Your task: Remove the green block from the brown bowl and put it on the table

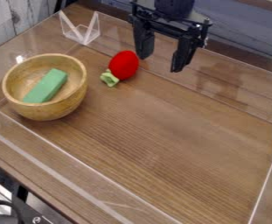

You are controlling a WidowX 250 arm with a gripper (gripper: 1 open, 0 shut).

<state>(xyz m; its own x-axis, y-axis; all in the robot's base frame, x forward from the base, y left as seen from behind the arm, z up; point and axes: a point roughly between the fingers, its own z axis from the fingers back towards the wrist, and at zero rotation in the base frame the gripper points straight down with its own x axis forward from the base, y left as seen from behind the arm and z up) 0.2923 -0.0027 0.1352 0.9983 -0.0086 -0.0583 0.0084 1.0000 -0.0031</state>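
The green block (47, 85), a flat light-green bar, lies slanted inside the brown bowl (19, 103), a round wooden bowl at the left of the table (162, 149). My gripper (159, 54) hangs pointing down over the far middle of the table, well to the right of the bowl. Its two black fingers stand apart and open, with nothing between them. The left finger ends just above and right of a red strawberry toy.
A red strawberry toy (122, 66) with a green stem lies on the tabletop between the bowl and the gripper. Clear acrylic walls (80, 31) edge the table on all sides, with a folded clear piece at the back left.
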